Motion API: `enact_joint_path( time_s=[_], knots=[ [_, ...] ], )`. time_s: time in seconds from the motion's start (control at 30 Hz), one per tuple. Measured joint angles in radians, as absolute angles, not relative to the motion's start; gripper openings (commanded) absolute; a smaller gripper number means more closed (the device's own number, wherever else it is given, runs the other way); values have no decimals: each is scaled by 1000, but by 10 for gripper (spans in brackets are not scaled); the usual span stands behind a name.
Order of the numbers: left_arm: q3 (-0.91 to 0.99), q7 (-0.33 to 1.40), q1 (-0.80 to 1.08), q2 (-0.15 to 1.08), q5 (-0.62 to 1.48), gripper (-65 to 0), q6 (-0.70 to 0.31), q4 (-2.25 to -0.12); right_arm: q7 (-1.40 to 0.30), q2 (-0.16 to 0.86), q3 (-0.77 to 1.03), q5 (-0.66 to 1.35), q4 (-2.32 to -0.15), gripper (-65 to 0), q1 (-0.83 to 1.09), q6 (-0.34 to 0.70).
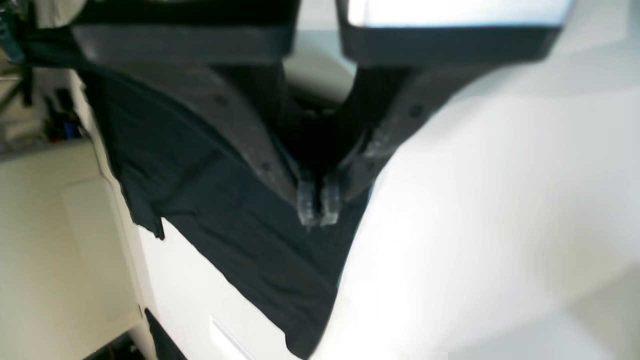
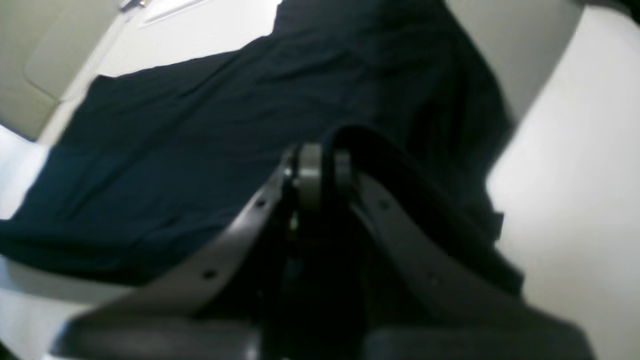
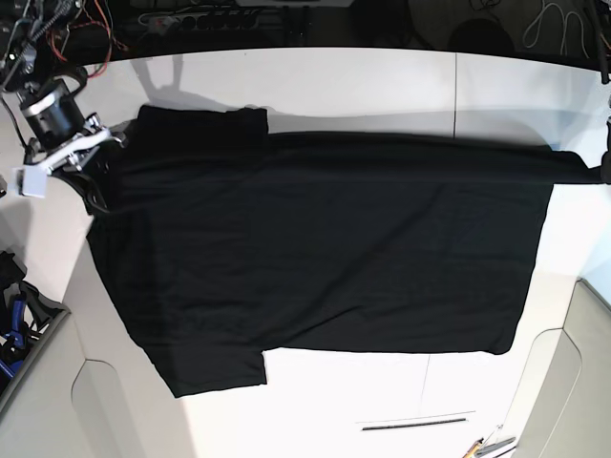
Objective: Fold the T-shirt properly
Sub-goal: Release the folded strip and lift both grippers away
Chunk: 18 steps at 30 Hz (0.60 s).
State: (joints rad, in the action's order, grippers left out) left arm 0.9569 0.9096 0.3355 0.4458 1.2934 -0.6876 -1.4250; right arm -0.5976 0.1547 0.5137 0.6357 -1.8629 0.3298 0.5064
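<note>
The black T-shirt (image 3: 325, 258) lies spread across the white table (image 3: 363, 86), plain side up, no print showing. Its sleeves are at the base view's left and its hem at the right. My right gripper (image 3: 94, 157) is at the shirt's left end, by the far sleeve. In the right wrist view it (image 2: 320, 170) is shut on a fold of the black fabric (image 2: 200, 130). My left gripper (image 3: 605, 164) is at the frame's right edge, at the shirt's far hem corner. In the left wrist view it (image 1: 317, 205) is shut on the fabric (image 1: 225, 210).
A bin with blue-handled tools (image 3: 14, 329) stands off the table's left side. Cables and electronics (image 3: 191, 19) run along the back edge. Small tools (image 3: 487, 445) lie at the front right. A dark slot (image 3: 415, 423) marks the table near the front.
</note>
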Motion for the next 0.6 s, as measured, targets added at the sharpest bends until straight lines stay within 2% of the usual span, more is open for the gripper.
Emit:
enact_joint_path(
  time_s=[0.2,0.47,0.6],
  knots=[
    [930,848,284,446,1182,-650,-688,-1425,-547,155,493,556,-1741,-650,246,495],
    [744,722,220,443,937,-650,-688,-1424,-543,155,493,548,-1592,-650,168,490],
    [682,663,179,445,815,-650,-630,-1424,-540,154,493,545,-1582,-650,163,490]
  ],
)
